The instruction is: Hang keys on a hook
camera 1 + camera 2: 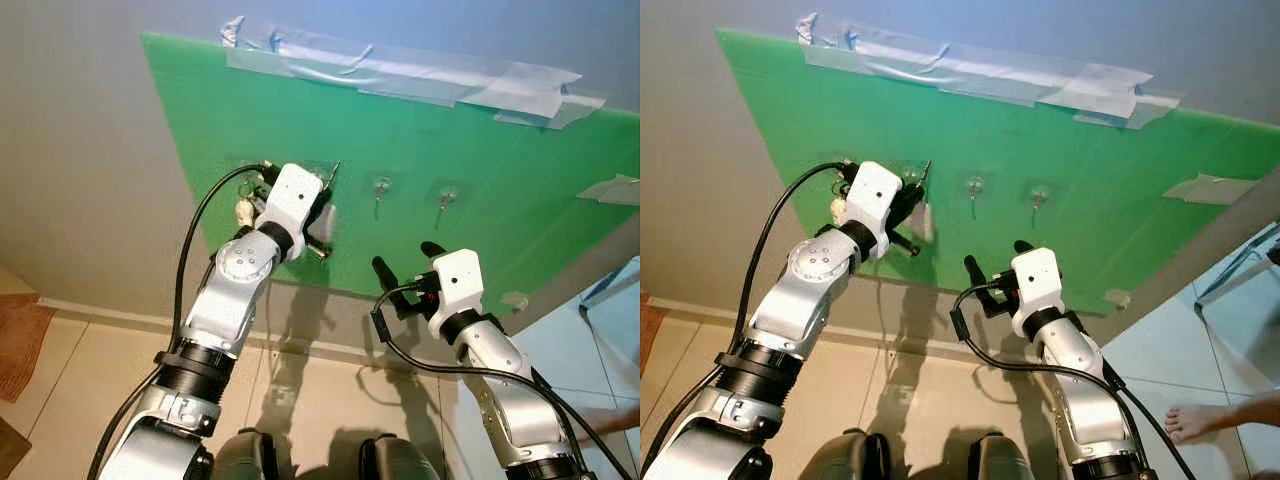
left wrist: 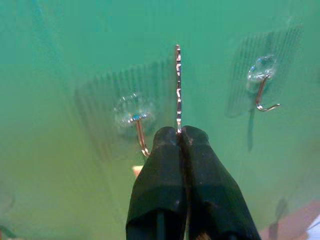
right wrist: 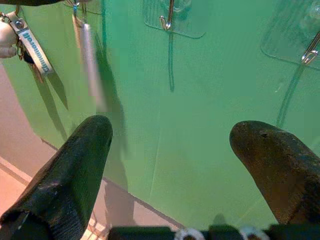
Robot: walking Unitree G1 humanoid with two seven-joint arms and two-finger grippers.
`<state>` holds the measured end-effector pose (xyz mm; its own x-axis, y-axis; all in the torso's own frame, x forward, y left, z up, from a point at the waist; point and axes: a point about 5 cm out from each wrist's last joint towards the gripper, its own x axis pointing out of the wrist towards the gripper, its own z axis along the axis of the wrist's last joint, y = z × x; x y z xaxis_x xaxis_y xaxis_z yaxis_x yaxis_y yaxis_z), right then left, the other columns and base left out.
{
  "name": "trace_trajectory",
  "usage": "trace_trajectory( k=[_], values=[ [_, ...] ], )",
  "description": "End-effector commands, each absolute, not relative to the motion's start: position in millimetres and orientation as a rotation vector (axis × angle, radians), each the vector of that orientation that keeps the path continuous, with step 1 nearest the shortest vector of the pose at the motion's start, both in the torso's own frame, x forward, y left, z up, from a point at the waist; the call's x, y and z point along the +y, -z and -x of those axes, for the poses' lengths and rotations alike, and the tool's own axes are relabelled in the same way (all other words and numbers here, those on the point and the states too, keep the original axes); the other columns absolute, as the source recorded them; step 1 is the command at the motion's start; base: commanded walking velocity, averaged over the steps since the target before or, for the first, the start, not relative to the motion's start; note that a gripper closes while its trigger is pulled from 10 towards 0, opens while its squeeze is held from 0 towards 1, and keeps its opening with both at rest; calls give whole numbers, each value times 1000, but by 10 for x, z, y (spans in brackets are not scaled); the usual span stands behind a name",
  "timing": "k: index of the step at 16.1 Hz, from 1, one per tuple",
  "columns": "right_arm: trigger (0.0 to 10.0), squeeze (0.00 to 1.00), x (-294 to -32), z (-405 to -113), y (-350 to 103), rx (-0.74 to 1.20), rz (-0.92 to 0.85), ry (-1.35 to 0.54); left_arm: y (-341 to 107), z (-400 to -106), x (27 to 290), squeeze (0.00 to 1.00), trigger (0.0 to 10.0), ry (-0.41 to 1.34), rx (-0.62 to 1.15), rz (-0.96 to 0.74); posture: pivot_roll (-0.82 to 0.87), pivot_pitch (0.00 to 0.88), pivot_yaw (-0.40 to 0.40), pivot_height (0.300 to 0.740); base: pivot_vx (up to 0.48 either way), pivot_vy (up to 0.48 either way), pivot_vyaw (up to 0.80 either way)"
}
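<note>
While pressed up against the green board point(image 1: 480, 150) in the centre-left of the left eye view, left pincer point(image 2: 179, 134) with fingers together, clamped on the thin metal key ring point(image 2: 178, 85), seen edge-on as a bright vertical line in the middle of the left wrist view. Just beside that ring, toward the lower left of it in the same view, a clear stick-on hook point(image 2: 136, 120) on the board, its metal prong pointing down; ring near the hook, whether touching or looped over it cannot be told. Further to the upper right of the left wrist view, a second hook point(image 2: 262, 85), bare. At the upper left corner of the right wrist view, keys point(image 3: 20, 40) with a white strap tag and a pale charm dangling against the board. Lower right of centre in the left eye view, right pincer point(image 1: 400, 262) held off the board below the two bare hooks, fingers point(image 3: 75, 170) wide apart with nothing between them. Along the top edge of the board, strips of clear tape point(image 1: 400, 75) fixing it to the grey wall point(image 1: 80, 150). Below, beige floor tiles point(image 1: 310, 400). At the lower right edge of the right eye view, a person's bare foot point(image 1: 1200, 420) on the tiles.
</note>
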<state>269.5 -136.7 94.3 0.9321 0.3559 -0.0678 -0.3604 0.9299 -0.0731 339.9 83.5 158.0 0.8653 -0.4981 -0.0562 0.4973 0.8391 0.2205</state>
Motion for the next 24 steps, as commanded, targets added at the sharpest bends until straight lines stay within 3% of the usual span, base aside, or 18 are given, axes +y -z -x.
trace_trajectory(
  k=[1,4,10,16,18,24],
  values=[
    [10000,0,-1388,-2681,-957,53,99,-359,-1615,-3427,815,0,0,536,-8,-209,-148,131,-25,710,0,0,0],
    [10000,0,-1398,-2675,-950,56,98,-353,-1626,-3409,738,0,0,575,-3,-170,-149,132,-23,710,0,0,0],
    [10000,0,-1392,-2653,-970,44,77,-354,-1501,-3216,867,0,0,549,-68,-259,-149,143,-25,710,0,0,0],
    [10000,0,-1366,-2678,-970,49,95,-364,-1567,-3219,867,0,0,541,-119,-277,-138,145,-28,710,347,-326,0],
    [10000,0,-1375,-2672,-969,47,85,-354,-1592,-3228,865,0,0,554,-124,-279,-139,146,-28,710,315,-360,769],
    [10000,0,-1393,-2666,-959,53,78,-349,-1611,-3214,839,0,0,562,-131,-237,-142,149,-26,710,46,0,127]
  ],
)
